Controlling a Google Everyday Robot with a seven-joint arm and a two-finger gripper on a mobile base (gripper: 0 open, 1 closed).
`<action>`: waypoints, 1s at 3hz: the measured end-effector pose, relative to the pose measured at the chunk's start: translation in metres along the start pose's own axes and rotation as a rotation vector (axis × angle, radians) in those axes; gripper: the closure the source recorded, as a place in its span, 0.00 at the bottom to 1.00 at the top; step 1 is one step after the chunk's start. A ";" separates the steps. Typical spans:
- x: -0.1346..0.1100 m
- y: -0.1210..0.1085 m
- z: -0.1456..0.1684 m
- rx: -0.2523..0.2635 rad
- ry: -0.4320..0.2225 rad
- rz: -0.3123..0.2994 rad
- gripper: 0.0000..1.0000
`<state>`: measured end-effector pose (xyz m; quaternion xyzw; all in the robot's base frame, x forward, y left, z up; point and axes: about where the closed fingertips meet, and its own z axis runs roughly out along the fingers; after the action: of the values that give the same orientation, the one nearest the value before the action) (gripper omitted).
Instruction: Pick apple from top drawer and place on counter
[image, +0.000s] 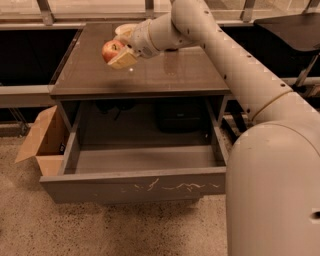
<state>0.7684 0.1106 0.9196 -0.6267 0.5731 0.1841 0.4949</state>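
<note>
My gripper (118, 53) is shut on the apple (112, 50), a small red apple with yellowish patches. It holds the apple over the left-middle part of the counter (165, 75), close above its glossy grey-brown top. The top drawer (135, 185) stands pulled fully open below the counter, its scratched front panel facing me and its inside bare but for dark things at the back. My arm reaches in from the right across the counter.
An open brown cardboard box (42, 142) lies on the floor left of the drawer. A pale plate (125, 29) sits at the counter's back, partly behind my wrist. A dark table (295, 25) stands at the far right. The floor is speckled.
</note>
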 end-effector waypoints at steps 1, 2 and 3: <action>0.011 -0.008 0.013 0.055 0.043 0.077 1.00; 0.023 -0.013 0.032 0.072 0.058 0.147 1.00; 0.047 -0.013 0.046 0.087 0.087 0.229 0.96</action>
<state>0.8085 0.1219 0.8673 -0.5425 0.6693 0.1870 0.4720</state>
